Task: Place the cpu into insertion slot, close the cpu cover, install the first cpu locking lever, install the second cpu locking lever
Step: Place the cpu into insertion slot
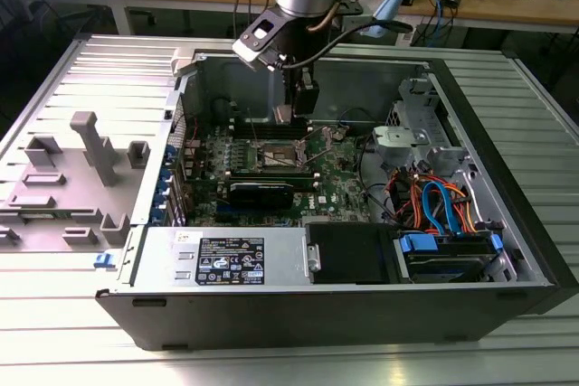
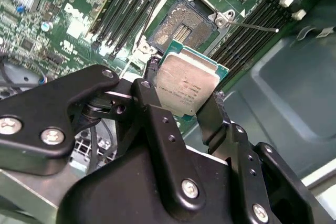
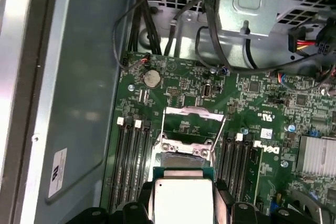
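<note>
End effector [image 2: 184, 86] clamped on cpu [image 2: 188, 77], held just above insertion slot [image 2: 184, 24] — not seated; cpu cover [image 3: 193, 110] open, all steps remaining.

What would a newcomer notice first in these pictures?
The black gripper pinching the silver-topped cpu by its edges, near the open insertion slot on the green motherboard. In the exterior view, the opened computer case lies on its side, orange and blue cables bright toward that view's right.
</note>
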Robot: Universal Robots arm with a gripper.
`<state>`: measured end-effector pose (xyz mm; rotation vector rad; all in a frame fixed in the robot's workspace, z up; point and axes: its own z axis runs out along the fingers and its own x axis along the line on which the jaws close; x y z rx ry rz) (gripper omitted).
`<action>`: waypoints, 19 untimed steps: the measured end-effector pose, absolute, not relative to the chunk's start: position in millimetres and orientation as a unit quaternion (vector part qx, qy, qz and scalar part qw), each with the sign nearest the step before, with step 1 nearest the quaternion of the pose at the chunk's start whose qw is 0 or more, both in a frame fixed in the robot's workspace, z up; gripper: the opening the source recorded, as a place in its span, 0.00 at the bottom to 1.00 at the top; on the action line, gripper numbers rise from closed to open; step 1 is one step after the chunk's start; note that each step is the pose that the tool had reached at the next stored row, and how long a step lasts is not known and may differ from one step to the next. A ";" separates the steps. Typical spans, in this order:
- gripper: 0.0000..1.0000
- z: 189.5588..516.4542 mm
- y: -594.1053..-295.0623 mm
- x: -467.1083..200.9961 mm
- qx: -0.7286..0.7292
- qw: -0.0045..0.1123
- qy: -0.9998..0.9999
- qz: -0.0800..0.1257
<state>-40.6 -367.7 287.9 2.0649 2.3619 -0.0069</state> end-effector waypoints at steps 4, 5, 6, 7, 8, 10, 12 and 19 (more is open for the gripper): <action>0.54 280.5 -367.7 -43.9 0.664 0.002 0.747 -0.002; 0.54 277.9 -367.7 -45.1 0.666 0.002 0.746 -0.002; 0.54 276.2 -367.7 -45.4 0.668 0.002 0.744 -0.002; 0.54 273.4 -367.7 -45.5 0.674 0.002 0.739 -0.002; 0.54 271.5 -367.7 -45.6 0.678 0.002 0.735 -0.002; 0.54 267.5 -367.7 -46.0 0.685 0.002 0.728 -0.002; 0.54 262.9 -367.6 -47.3 0.689 0.002 0.725 -0.002; 0.54 252.0 -367.7 -49.2 0.690 0.003 0.724 -0.001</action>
